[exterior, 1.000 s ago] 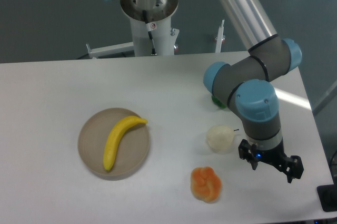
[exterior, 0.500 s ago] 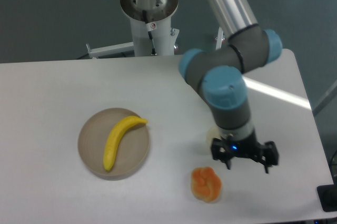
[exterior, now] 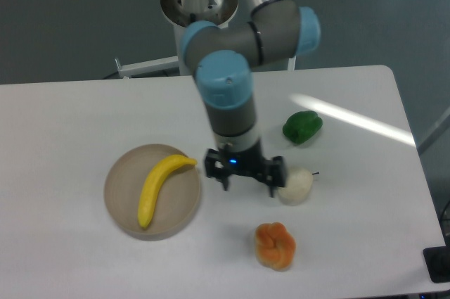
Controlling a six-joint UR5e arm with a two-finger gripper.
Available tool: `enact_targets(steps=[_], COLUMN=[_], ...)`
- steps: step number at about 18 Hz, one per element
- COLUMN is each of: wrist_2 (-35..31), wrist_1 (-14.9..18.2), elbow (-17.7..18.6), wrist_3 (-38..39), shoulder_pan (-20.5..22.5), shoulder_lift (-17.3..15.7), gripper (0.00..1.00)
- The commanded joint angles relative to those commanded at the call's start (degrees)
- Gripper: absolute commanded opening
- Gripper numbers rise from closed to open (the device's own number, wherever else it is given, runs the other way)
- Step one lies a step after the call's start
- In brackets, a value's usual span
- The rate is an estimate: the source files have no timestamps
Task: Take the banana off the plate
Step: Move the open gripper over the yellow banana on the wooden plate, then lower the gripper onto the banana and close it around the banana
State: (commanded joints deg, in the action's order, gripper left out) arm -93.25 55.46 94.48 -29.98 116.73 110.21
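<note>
One yellow banana (exterior: 156, 186) lies on the round tan plate (exterior: 121, 204) at the left side of the white table (exterior: 63, 123). Its top tip pokes just past the plate's upper right rim. Just right of the plate hangs the gripper (exterior: 245, 182), pointing down, with its two fingers spread wide and nothing between them. It is not touching the banana. A pale round fruit (exterior: 294, 186) sits right beside the gripper's right finger. Below that fruit is a lumpy orange fruit (exterior: 275, 245). Farther up and to the right rests a green pepper (exterior: 302, 126).
</note>
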Motion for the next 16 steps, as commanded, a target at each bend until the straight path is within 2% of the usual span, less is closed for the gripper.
enact_targets(steps=[6,10,14,16], wrist_2=[-0.1,-0.4,-0.4,-0.4], wrist_1=[-0.6,-1.5,-6.8,-7.3], elbow=[2.3,4.7,8.9,9.5], wrist_3=[4.6,4.5,4.2,4.1], shoulder_pan=[-5.8,-6.9,-8.2,-8.6], shoulder_lift=[0.5,2.5,2.9,2.9], gripper=[1.0,1.0,1.0,1.0])
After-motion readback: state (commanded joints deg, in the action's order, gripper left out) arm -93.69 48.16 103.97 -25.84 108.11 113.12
